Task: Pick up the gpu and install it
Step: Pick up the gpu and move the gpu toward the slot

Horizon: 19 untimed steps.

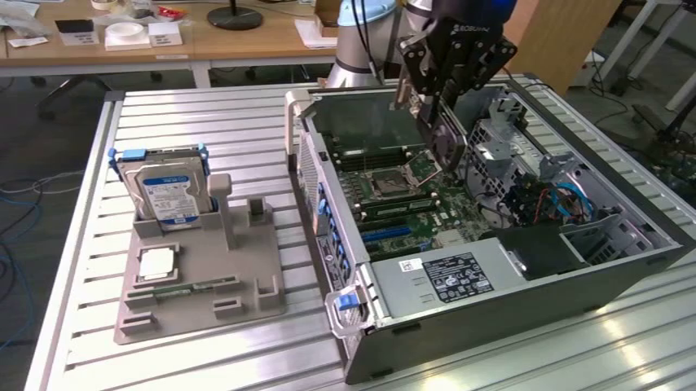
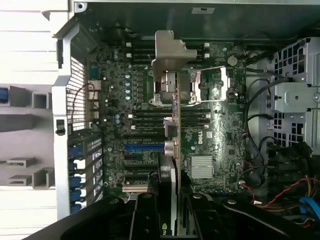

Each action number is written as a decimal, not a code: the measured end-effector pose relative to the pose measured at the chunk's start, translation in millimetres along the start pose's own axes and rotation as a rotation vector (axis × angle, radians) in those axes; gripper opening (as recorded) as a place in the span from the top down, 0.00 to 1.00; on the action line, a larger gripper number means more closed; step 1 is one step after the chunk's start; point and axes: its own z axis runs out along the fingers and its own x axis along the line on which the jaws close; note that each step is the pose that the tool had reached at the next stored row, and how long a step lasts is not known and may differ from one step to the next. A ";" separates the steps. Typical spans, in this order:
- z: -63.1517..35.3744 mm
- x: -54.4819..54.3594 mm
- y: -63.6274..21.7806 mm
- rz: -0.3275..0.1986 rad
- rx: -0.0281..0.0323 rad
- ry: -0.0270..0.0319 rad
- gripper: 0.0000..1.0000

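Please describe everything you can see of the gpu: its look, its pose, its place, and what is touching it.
The gpu is a thin flat card with a dark face and a silver metal bracket at the end away from the hand. The hand is shut on it and holds it on edge over the open computer case, above the motherboard and near the processor socket. As far as can be seen, nothing else touches it.

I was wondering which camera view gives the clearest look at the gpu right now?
The wrist view: the gpu runs edge-on from the gripper to its silver bracket, above the motherboard. The exterior view shows it as a dark card hanging under the gripper over the open case.
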 end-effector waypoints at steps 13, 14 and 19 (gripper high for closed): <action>0.8 -30.8 0.8 0.000 0.0000 0.0000 0.73; 0.8 -32.5 0.8 0.000 0.0000 0.0000 0.73; 0.9 -34.8 0.9 0.000 0.0000 0.0000 0.73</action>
